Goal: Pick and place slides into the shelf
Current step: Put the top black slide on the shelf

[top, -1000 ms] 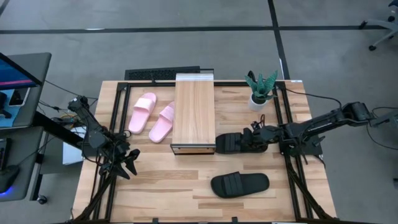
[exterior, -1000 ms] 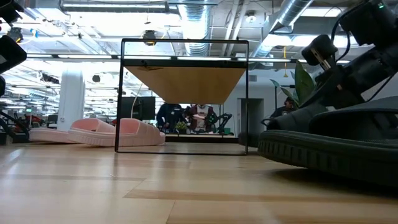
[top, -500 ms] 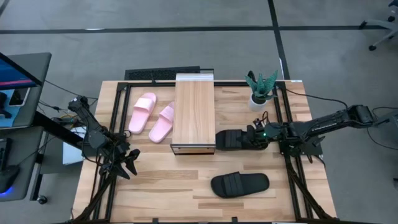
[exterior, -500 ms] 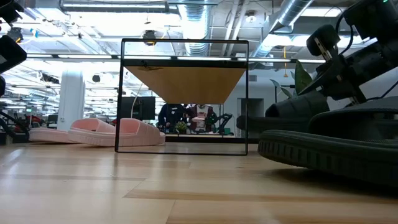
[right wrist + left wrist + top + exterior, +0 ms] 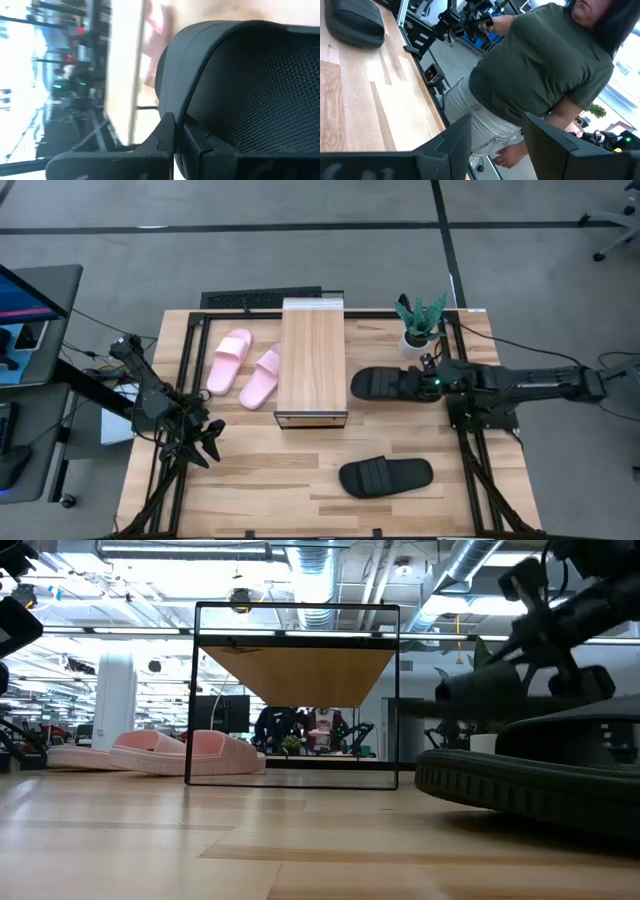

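My right gripper (image 5: 428,383) reaches in level from the table's right side and is shut on one black slide (image 5: 385,383), which floats just right of the shelf (image 5: 313,365). The low view shows that slide (image 5: 490,692) above the table. The other black slide (image 5: 385,476) lies flat on its sole near the front. Both pink slides (image 5: 245,368) lie flat left of the shelf. My left gripper (image 5: 208,442) waits open at the table's left side, holding nothing. My right gripper (image 5: 175,135) pinches the black slide's end nearest the arm (image 5: 210,120) between its two fingers, coming level from the table's right side and along the slide's length. The slide is lifted clear and about level, its free end (image 5: 358,384) pointing at the shelf.
A small potted plant (image 5: 420,326) stands just behind the held slide, near the far right corner. A keyboard (image 5: 262,300) lies beyond the table's far edge. A person (image 5: 540,65) stands past the table's near edge in the left wrist view. Bare wood lies in front of the shelf.
My right gripper has moved up and toward the far edge, staying shut. The black slide has risen with it off the table beside the shelf's front corner. It has levelled out and hangs farther back alongside the shelf.
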